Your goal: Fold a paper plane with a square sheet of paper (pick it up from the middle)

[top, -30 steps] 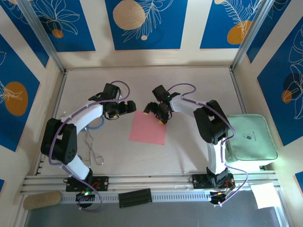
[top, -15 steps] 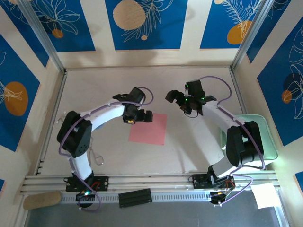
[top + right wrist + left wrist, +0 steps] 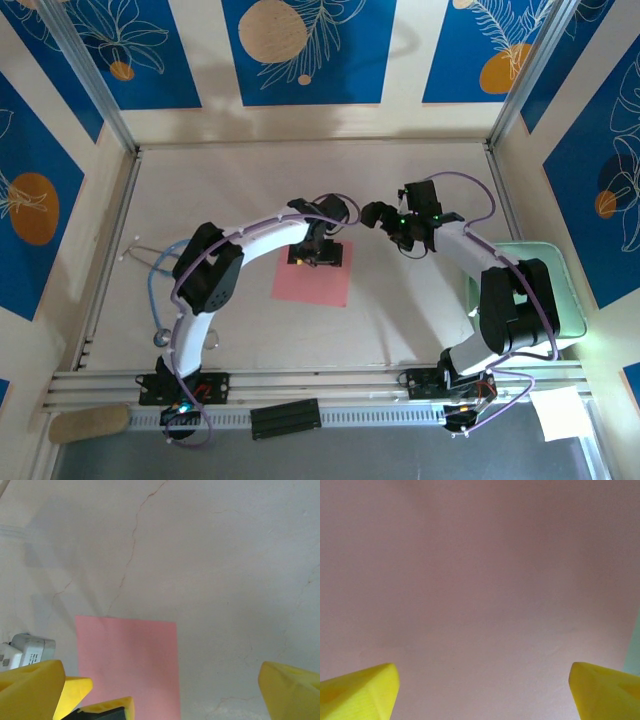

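The square sheet of paper (image 3: 312,278) is pink and lies flat, without folds, in the middle of the table. A paper plane is out of view. My left gripper (image 3: 320,251) hangs over the sheet's far edge, pointing down. In the left wrist view the pink paper (image 3: 480,590) spreads under my left gripper (image 3: 485,695), whose yellow fingertips (image 3: 360,690) stand wide apart and open with nothing between them. My right gripper (image 3: 386,216) hovers open above bare table, up and to the right of the sheet. The right wrist view has the paper (image 3: 135,655) ahead of my right gripper (image 3: 160,695).
A pale green bin stands at the right edge behind the right arm. A white paper sheet (image 3: 560,412) sits at the near right. A blue stethoscope (image 3: 155,290) lies at the left. The table (image 3: 225,555) shows fine cracks.
My left arm has swung right, bringing its gripper from the sheet's left corner to over its far edge. My right gripper has moved up and to the right, off the sheet.
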`<move>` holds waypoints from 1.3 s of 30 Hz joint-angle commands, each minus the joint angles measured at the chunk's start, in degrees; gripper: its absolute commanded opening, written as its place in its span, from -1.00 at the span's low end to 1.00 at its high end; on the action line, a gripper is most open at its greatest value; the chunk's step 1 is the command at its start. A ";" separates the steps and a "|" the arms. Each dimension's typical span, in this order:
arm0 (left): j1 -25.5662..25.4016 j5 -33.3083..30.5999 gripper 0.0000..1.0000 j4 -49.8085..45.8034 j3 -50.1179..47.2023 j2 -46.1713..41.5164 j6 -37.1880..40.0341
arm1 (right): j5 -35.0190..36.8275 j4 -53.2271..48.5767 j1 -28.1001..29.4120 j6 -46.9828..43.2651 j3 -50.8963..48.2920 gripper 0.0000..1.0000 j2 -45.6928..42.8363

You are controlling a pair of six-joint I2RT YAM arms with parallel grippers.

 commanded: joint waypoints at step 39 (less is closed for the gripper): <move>-1.26 -0.33 0.00 0.21 -2.67 -0.86 -1.97 | -2.03 1.29 -1.16 2.11 -1.03 0.95 0.16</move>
